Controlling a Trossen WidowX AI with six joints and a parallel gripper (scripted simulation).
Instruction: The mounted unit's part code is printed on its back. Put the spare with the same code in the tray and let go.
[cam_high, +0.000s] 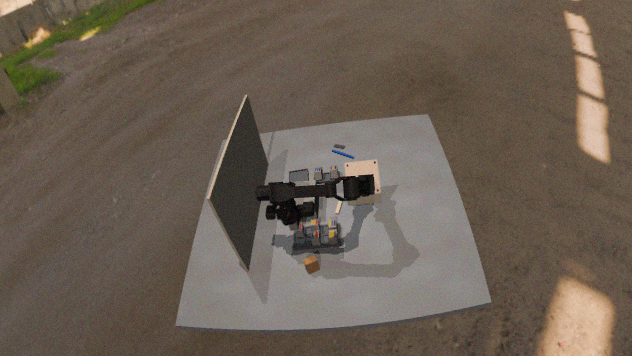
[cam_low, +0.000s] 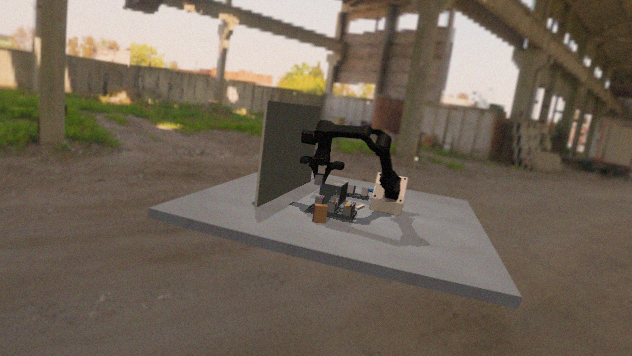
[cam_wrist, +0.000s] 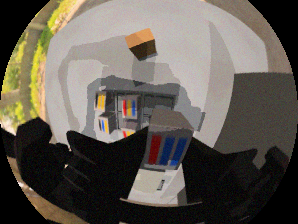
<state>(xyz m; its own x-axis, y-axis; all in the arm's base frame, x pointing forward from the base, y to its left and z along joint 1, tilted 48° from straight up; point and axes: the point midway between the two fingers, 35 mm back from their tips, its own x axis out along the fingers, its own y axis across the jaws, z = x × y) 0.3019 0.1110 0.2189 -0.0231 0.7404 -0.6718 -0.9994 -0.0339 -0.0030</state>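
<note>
While raised above the rack (cam_wrist: 127, 106), spare (cam_wrist: 162, 151) sits between the jaws, clamped shut on it.

Arm (cam_low: 350, 132): matte black all over, slim boxy links with rounded, bulkier joint housings. Base (cam_high: 361, 187) black, bolted to a pale tan square plate (cam_high: 367, 167) with small dark corner holes. Gripper (cam_wrist: 166, 169): black, chunky, angular fingers. Cables and markings: too small to tell.
</note>
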